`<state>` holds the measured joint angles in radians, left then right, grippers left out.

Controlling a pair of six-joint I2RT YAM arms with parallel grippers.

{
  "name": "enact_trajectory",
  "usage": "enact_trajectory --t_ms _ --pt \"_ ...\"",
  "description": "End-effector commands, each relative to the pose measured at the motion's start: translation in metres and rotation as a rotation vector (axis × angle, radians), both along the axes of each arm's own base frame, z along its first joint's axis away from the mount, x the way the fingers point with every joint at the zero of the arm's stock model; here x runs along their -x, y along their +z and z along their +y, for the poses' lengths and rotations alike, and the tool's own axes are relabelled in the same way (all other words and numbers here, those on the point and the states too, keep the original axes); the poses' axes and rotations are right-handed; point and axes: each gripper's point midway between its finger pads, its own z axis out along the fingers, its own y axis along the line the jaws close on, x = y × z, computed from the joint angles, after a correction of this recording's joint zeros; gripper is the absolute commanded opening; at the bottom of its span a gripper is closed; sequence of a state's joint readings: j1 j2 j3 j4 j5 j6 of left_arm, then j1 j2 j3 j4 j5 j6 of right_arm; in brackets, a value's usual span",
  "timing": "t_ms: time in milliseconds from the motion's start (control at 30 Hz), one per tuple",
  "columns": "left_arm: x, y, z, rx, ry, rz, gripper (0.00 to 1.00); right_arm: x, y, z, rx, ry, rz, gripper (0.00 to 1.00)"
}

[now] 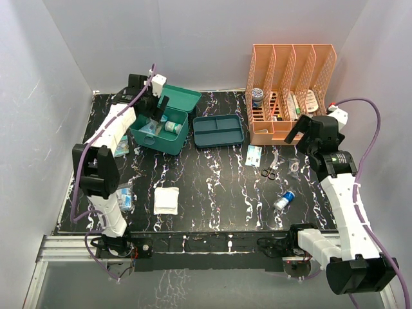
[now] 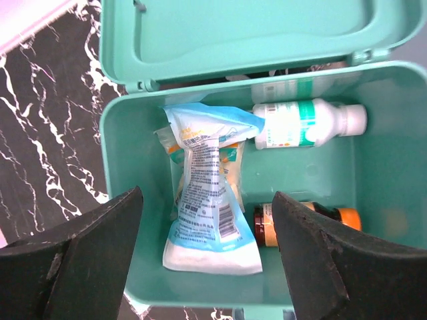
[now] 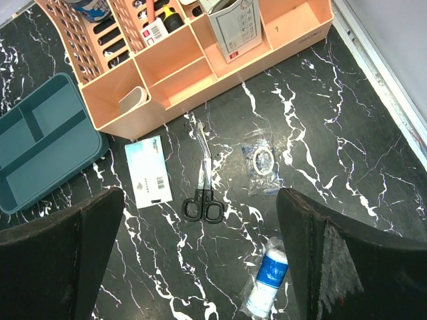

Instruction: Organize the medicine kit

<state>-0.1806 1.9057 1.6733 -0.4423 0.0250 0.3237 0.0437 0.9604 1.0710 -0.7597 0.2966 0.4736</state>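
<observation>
Our left gripper [image 2: 207, 193], jaws spread and empty, hangs over the medicine kit [image 2: 393, 173] in the tabletop's [image 1: 212, 187] far-left corner (a pouch [image 2: 200, 167] lies inside). Our right gripper [image 3: 200, 191], spread wider, hovers above scissors [image 3: 203, 208].

White arms [image 1: 116, 125], black joints [image 1: 96, 170], purple cables [image 1: 364, 100].

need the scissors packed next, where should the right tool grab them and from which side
Probably the narrow shank just above the black finger loops of the scissors, coming straight down from above. They lie flat on the table, blades closed, pointing toward the orange rack, so the right tool can straddle them sideways.
</observation>
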Motion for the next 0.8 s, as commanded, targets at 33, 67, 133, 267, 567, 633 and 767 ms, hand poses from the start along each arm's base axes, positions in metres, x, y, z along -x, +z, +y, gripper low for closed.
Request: enact_trajectory --t_ms 33,67,133,267,567,633,767 --pt "0.015 0.048 -0.011 0.052 -0.052 -0.067 0.78 -0.010 0.011 -0.004 0.005 -0.024 -0.037 0.98" --pt "0.016 0.050 -0.011 0.059 -0.044 -0.066 0.78 -0.011 0.009 -0.005 0.004 -0.029 -0.025 0.98" --pt "0.015 0.053 -0.007 0.061 -0.017 -0.065 0.78 -0.010 -0.001 -0.006 0.004 -0.041 0.024 0.98" --pt "0.005 0.058 0.005 0.059 0.042 -0.090 0.79 -0.006 -0.023 -0.006 -0.006 -0.060 0.115 0.98" --pt "-0.040 0.057 0.066 0.054 0.209 -0.129 0.80 0.004 -0.065 -0.005 -0.011 -0.069 0.268 0.98" --pt "-0.047 0.053 0.080 0.057 0.233 -0.123 0.80 0.003 -0.071 -0.004 -0.016 -0.064 0.286 0.98" --pt "-0.057 0.041 0.092 0.066 0.235 -0.093 0.80 0.000 -0.076 -0.001 -0.028 -0.054 0.290 0.98"
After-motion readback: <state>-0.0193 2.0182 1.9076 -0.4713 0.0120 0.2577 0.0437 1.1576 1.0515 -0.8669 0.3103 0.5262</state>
